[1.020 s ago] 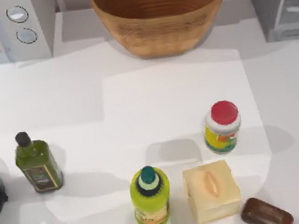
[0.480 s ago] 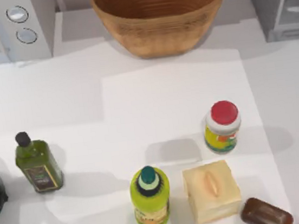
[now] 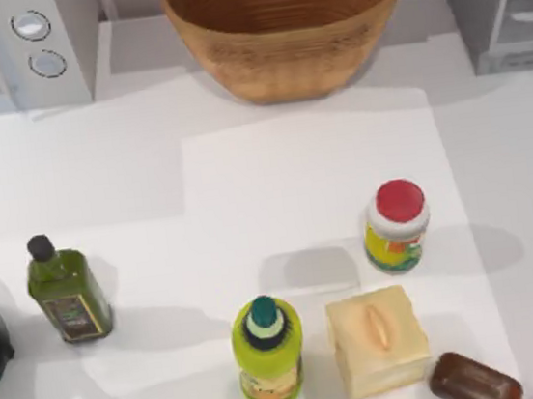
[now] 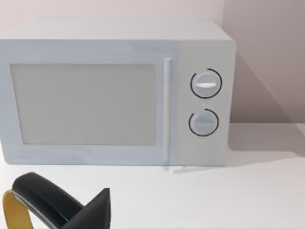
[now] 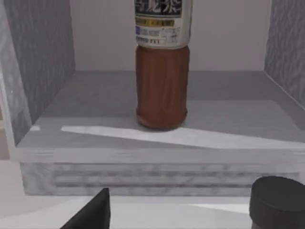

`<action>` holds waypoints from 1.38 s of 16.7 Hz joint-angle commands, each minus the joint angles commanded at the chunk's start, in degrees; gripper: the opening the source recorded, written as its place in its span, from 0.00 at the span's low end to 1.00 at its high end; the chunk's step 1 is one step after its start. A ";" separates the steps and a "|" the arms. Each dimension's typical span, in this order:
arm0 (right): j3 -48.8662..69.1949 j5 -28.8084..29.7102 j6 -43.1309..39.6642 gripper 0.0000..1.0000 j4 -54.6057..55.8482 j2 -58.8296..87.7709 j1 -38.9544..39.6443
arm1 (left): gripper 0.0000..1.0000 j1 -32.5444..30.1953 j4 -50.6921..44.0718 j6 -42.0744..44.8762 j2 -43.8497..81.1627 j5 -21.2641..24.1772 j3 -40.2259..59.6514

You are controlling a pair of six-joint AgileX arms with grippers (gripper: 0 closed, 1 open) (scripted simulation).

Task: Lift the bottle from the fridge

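Count on the table (image 3: 273, 174): one basket (image 3: 286, 22), one microwave (image 3: 20, 50), one fridge (image 3: 500, 0), three bottles standing in front, one tan box (image 3: 377, 340), one brown bar (image 3: 474, 380). Wide bare tabletop lies between basket and front row. The fridge stands open at the far right corner; one bottle (image 5: 162, 64) stands upright on its floor, brown liquid, dark label above, free room either side. Cannot tell either gripper's finger state.
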 joint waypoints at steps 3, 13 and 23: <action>5.61 2.27 -0.08 1.00 -3.65 -1.08 1.46 | 1.00 0.00 0.00 0.00 0.00 0.00 0.00; 40.39 14.00 0.24 1.00 -26.12 8.89 14.17 | 1.00 0.00 0.00 0.00 0.00 0.00 0.00; 48.32 18.81 -0.12 1.00 -29.86 19.18 18.23 | 1.00 0.00 0.00 0.00 0.00 0.00 0.00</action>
